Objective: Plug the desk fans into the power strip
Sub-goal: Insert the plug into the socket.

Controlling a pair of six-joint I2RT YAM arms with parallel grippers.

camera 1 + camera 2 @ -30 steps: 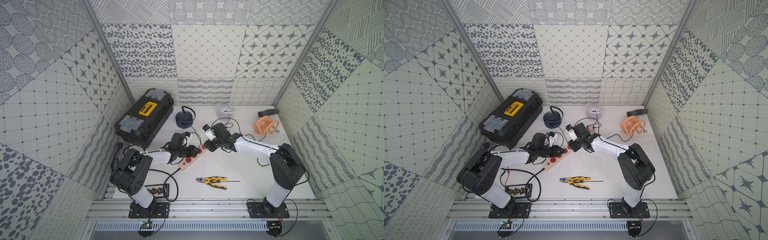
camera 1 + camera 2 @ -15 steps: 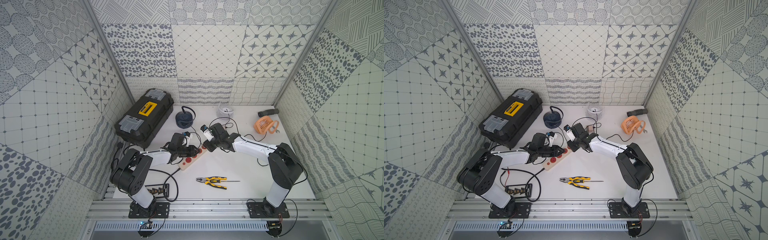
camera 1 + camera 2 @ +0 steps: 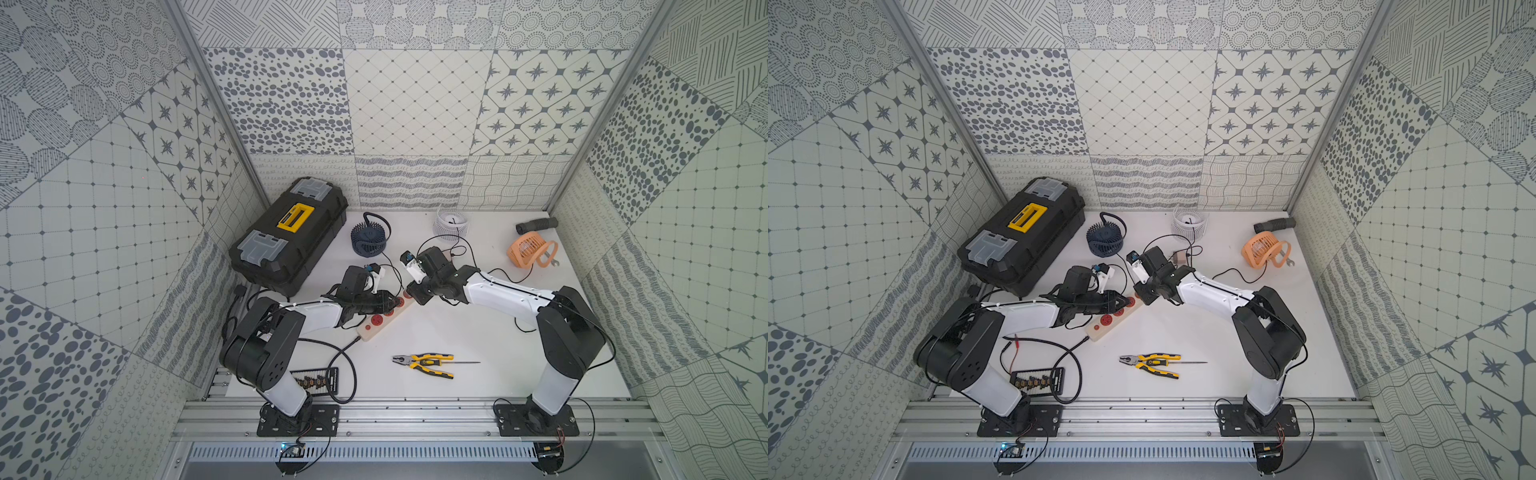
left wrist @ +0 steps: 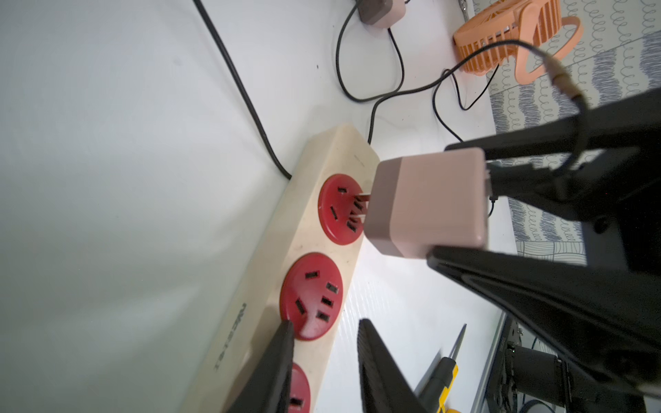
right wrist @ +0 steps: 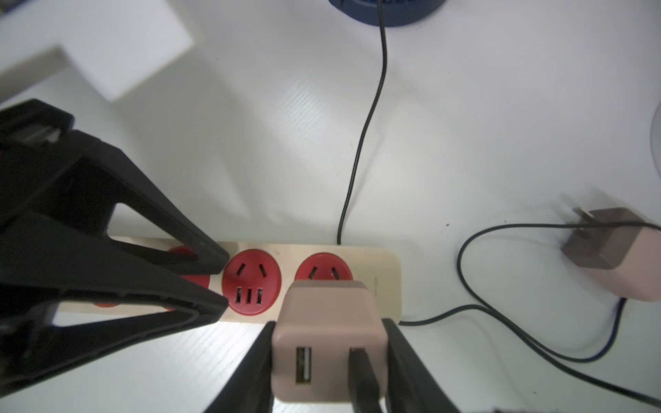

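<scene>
While right tool (image 5: 329,361) grips pink adapter (image 5: 327,339), prongs facing end socket, left tool (image 4: 323,357) clamps diagonal power strip (image 3: 384,318)

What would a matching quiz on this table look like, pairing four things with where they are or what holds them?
Things:
1. pink adapter
2. power strip
3. pliers
4. orange fan

States:
A. lying free near the table's front
B. held between the left gripper's fingers
C. clamped in the right gripper, prongs at the end socket
D. standing near the far right corner

Pairs: 1-C, 2-B, 3-A, 4-D
</scene>
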